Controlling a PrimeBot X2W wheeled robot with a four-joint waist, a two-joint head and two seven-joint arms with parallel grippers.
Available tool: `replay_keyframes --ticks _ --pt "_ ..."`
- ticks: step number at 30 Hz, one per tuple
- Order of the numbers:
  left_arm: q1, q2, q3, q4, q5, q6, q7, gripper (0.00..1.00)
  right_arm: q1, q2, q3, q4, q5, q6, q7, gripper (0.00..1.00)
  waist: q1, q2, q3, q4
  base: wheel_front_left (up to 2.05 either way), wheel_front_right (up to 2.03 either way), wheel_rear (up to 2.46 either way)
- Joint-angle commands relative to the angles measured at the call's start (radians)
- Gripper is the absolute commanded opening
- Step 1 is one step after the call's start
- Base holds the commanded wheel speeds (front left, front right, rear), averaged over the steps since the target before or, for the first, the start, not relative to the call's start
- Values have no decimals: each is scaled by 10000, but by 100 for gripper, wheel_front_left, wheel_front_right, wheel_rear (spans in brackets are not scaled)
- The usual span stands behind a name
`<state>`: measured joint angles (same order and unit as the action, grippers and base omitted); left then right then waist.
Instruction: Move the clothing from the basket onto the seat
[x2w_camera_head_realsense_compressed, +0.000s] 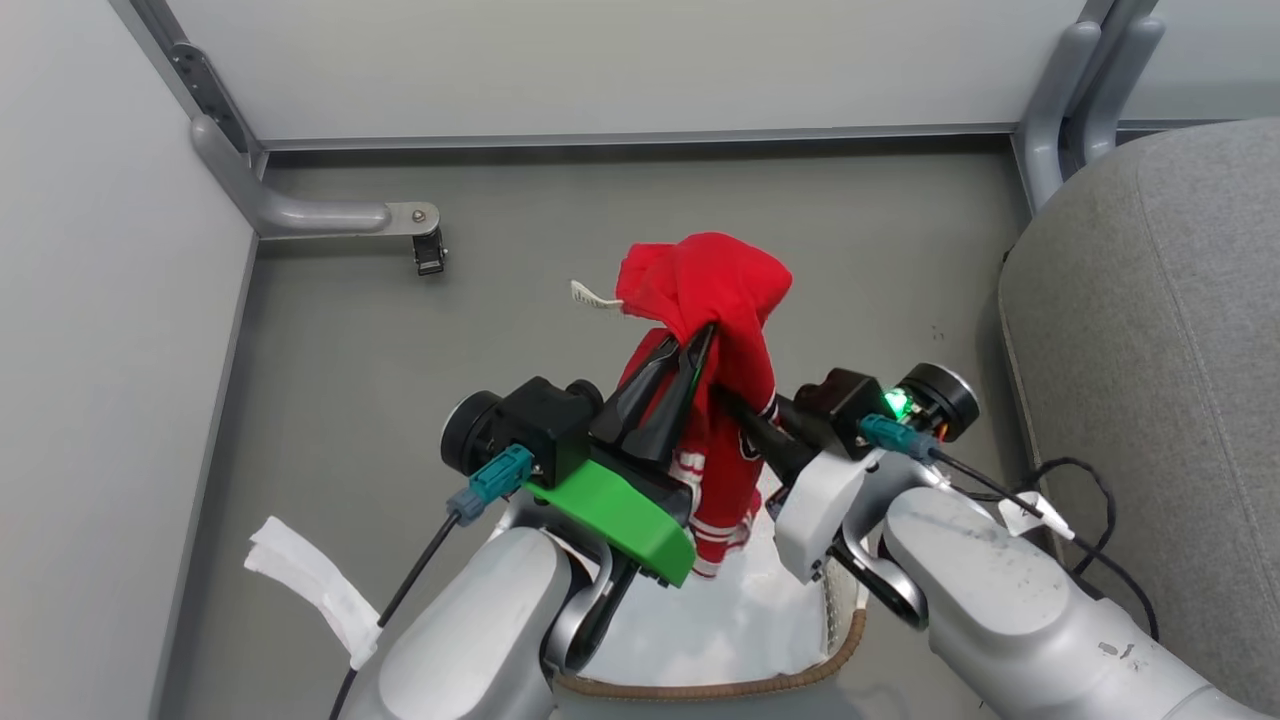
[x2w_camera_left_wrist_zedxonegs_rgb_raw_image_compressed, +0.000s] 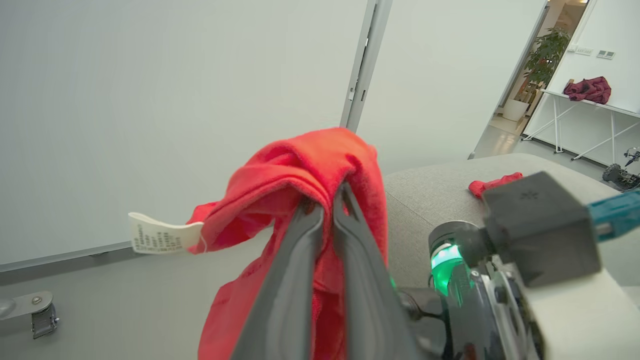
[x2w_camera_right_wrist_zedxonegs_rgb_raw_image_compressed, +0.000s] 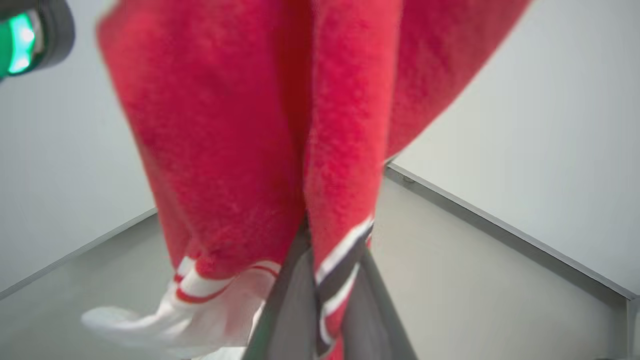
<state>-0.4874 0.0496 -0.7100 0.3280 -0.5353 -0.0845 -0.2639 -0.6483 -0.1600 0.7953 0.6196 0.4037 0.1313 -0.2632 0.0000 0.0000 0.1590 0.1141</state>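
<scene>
Both jaws tight on clothing (x2w_camera_head_realsense_compressed: 712, 292)

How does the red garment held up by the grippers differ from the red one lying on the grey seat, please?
The held garment hangs above the basket, pinched by the left gripper; the other garment lies on the seat, untouched. The held garment shows white stripes and a label; the other garment looks plain red, though small in view. Both are bright red.
</scene>
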Motion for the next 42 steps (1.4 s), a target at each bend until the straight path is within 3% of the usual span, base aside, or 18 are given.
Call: replay_keyframes --ticks 1,2,3,4,16,28,34,42 --pt "-71 26 113 25 166 77 -7 0 206 -56 -295 -181 -33 -11 -23 0 0 0 21 -99 0 0 0" --pt "-14 23 186 56 196 104 -7 21 322 -68 -504 -322 -119 -11 -22 0 0 0 20 -175 0 0 0" --pt "74 26 288 79 197 130 -6 67 478 -82 -799 -498 -202 -11 -22 0 0 0 30 -289 0 0 0" --pt "148 29 391 121 229 127 -6 100 613 -72 -1102 -674 -268 -11 -22 0 0 0 27 -408 0 0 0" --pt "758 30 1156 598 1404 -263 -7 100 2105 77 -3857 -2436 -1109 -11 -23 0 0 0 156 -2779 0 0 0" --pt "1057 38 1359 999 1783 -436 -6 100 2680 407 -5019 -3103 -1122 -11 -23 0 0 0 571 -5549 0 0 0" --pt "1103 41 1236 1153 1885 -464 -6 100 2855 480 -5384 -3167 -1230 -11 -23 0 0 0 707 -6308 0 0 0" --pt "1032 47 913 1436 1775 -475 -7 100 2166 81 -5711 -3182 -1359 -11 -23 0 0 0 1019 -6497 0 0 0"
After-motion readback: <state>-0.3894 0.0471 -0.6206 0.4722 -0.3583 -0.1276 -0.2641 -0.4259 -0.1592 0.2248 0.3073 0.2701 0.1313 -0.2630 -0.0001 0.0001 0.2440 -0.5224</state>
